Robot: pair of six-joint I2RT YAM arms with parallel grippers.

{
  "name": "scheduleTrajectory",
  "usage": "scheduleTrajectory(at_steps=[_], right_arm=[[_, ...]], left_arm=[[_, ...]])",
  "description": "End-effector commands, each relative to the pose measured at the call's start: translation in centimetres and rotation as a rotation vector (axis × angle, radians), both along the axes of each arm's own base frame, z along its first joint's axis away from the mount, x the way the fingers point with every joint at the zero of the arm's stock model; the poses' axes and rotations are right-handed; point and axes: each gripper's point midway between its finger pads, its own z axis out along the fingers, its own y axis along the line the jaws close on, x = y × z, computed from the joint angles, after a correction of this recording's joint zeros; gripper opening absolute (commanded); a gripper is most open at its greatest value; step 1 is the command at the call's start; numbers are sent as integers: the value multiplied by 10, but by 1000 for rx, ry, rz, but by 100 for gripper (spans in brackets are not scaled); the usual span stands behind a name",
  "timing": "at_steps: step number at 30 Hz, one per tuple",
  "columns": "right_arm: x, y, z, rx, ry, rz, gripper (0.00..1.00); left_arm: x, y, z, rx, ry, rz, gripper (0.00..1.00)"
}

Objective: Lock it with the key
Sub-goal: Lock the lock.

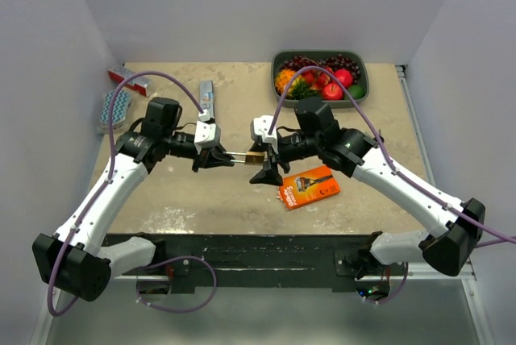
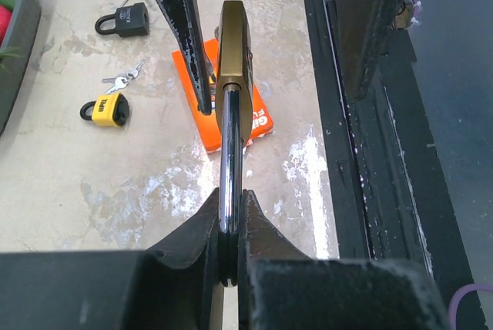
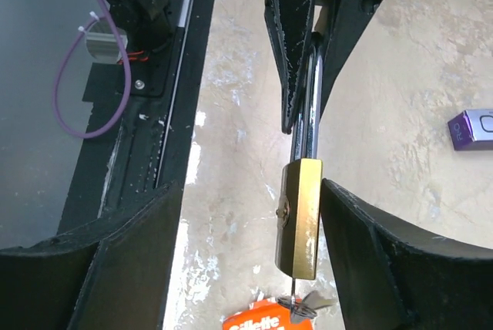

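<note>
A brass padlock (image 1: pixel 255 155) hangs in the air between my two grippers. My left gripper (image 1: pixel 219 157) is shut on its steel shackle (image 2: pixel 229 168), seen edge-on in the left wrist view, where the jaws (image 2: pixel 229 205) pinch it. The brass body (image 3: pixel 300 218) reaches out towards my right gripper (image 1: pixel 264 164). A key (image 3: pixel 306 304) with a ring sticks out of the body's end. My right gripper (image 3: pixel 250 203) is open around the body, with one finger (image 3: pixel 385 260) right beside the brass side and the other finger (image 3: pixel 131 253) well apart.
An orange razor pack (image 1: pixel 310 186) lies on the table under the grippers. A black padlock (image 2: pixel 123 19) and a yellow padlock (image 2: pixel 105 109), each with keys, lie nearby. A fruit tray (image 1: pixel 278 61) stands at the back right. Small boxes (image 1: pixel 129 79) lie at the back left.
</note>
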Motion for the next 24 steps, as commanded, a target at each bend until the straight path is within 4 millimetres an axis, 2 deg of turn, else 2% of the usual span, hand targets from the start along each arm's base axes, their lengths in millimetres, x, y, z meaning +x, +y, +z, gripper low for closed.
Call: scheduleTrajectory(at_steps=[1, 4, 5, 7, 8, 10, 11, 13, 14, 15, 16, 17, 18, 19, 20, 21, 22, 24], right_arm=[[9, 0, 4, -7, -28, -30, 75], [13, 2, 1, -14, -25, -43, 68], [14, 3, 1, -11, -23, -48, 60], [19, 5, 0, -9, -17, -70, 50], [22, 5, -1, -14, -19, -78, 41], [24, 6, -4, -21, -16, -89, 33], [25, 6, -5, -26, -18, -93, 21], [24, 5, -4, -19, -22, -94, 6], [23, 5, -3, -16, -21, -93, 0], [25, 7, -1, -3, -9, -109, 0], [26, 7, 0, 7, -2, -124, 0], [29, 8, 4, 24, 4, -148, 0], [39, 10, 14, 70, 10, -213, 0], [43, 10, 12, 83, 26, -248, 0], [52, 7, 20, 117, 28, -305, 0], [71, 4, 33, 189, 58, -399, 0], [81, 0, 30, 204, 85, -447, 0], [108, -7, 38, 279, 146, -574, 0]], left_arm=[[-1, -5, 38, -87, -132, -61, 0], [0, -5, 38, -83, -131, -54, 0], [-1, -4, 38, -81, -121, -51, 0], [0, -5, 37, -78, -117, -48, 0], [0, -4, 37, -77, -111, -47, 0], [-1, -4, 38, -78, -107, -45, 0], [-1, -4, 38, -78, -104, -44, 0], [-2, -4, 39, -79, -102, -35, 0], [-2, -4, 40, -81, -79, -22, 0], [4, -3, 37, -68, -58, 19, 0], [18, -5, 45, -90, -93, 69, 6], [25, -3, 48, -105, 25, 162, 21], [45, 3, 46, -99, 49, 291, 36], [62, 4, 60, -147, 38, 376, 59], [73, 12, 66, -201, 193, 499, 69], [88, 19, 72, -236, 235, 606, 80], [96, 22, 77, -266, 279, 663, 85], [112, 32, 80, -330, 423, 813, 87]])
